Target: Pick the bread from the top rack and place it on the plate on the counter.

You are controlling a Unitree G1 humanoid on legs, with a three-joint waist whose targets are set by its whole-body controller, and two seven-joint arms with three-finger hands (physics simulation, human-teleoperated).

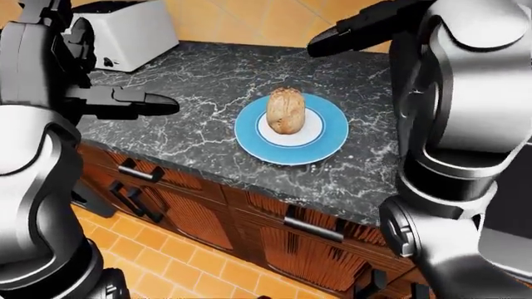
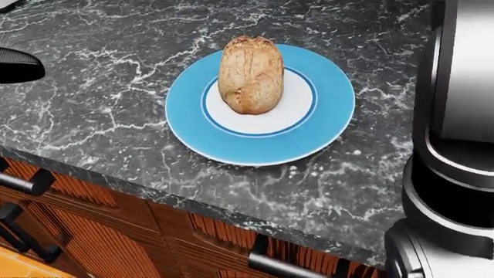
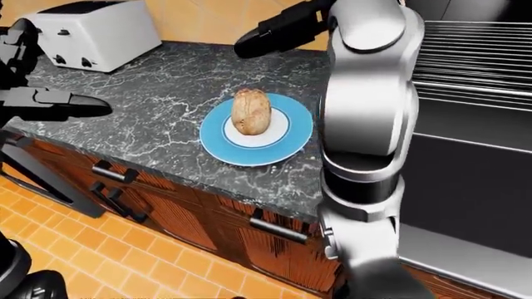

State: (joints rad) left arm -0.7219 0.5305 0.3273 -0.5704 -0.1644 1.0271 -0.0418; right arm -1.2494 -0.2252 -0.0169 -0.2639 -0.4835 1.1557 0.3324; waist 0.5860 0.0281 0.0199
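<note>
Fully in frame: plate under bread.

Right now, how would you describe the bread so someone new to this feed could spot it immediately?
Find the dark marbled counter above the wooden cabinet doors. A blue plate lies on it near the middle of the left-eye view, and the bread stands upright on its white centre. It is the only brown, crusty loaf in view; the white toaster stands far off at upper left.

The right hand is dark, its fingers indistinct; the toaster is cut by the top edge; the counter runs behind the right arm.
</note>
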